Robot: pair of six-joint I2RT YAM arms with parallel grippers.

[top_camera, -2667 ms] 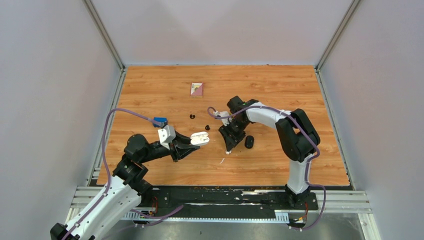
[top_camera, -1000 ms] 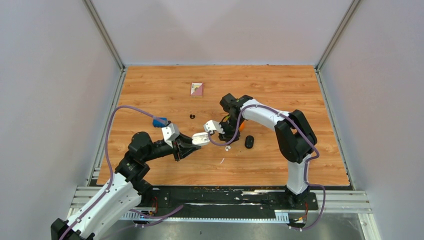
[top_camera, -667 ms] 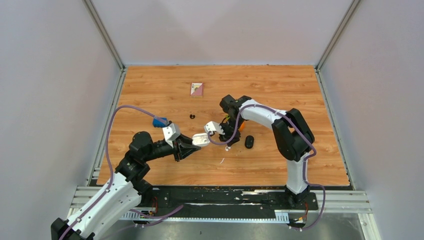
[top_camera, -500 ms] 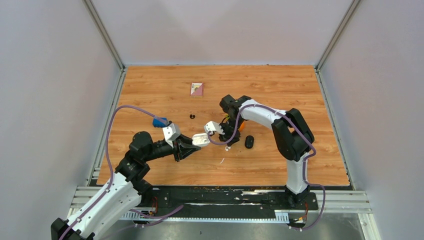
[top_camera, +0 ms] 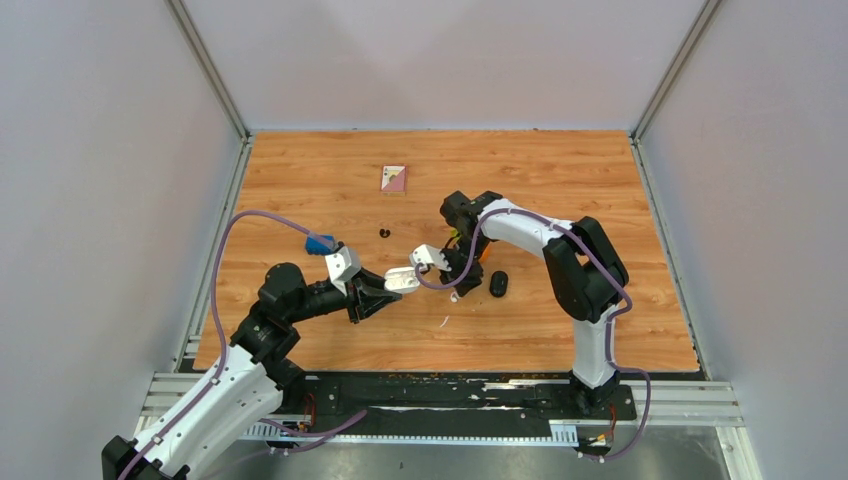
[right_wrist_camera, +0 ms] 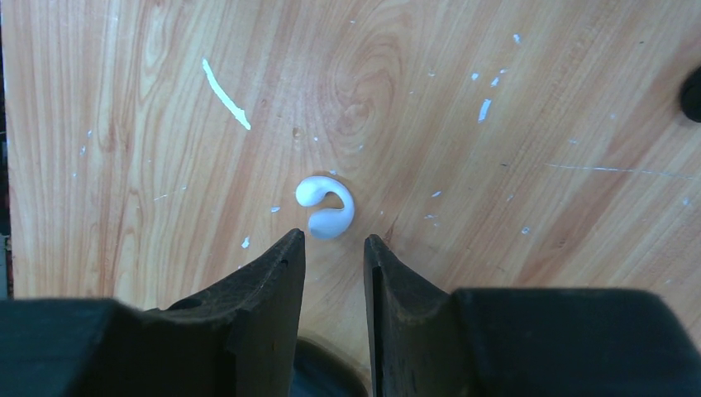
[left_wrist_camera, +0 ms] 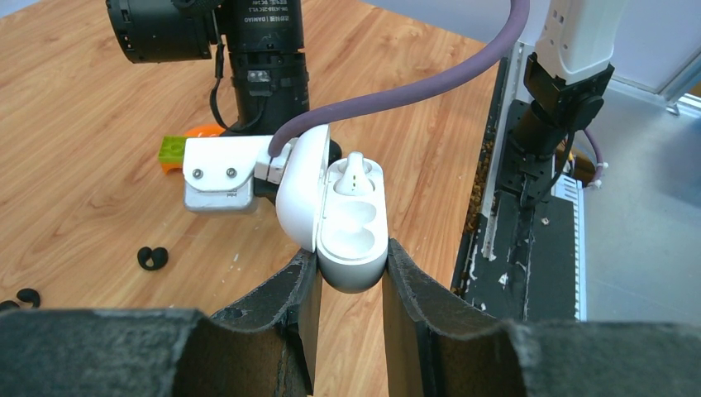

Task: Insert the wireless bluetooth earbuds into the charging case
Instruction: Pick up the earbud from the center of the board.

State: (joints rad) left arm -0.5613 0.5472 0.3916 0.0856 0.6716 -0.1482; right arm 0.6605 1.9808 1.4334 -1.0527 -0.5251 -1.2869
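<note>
Our left gripper [left_wrist_camera: 349, 256] pinches the open case [left_wrist_camera: 355, 236], our right gripper [right_wrist_camera: 333, 241], jaws slightly apart and empty, is still moving beside the white earbud [right_wrist_camera: 326, 207] on the table [right_wrist_camera: 537, 165]; picking seems next.

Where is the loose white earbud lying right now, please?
In the right wrist view, the white earbud lies on the table just beyond the right gripper's fingertips, untouched.
</note>
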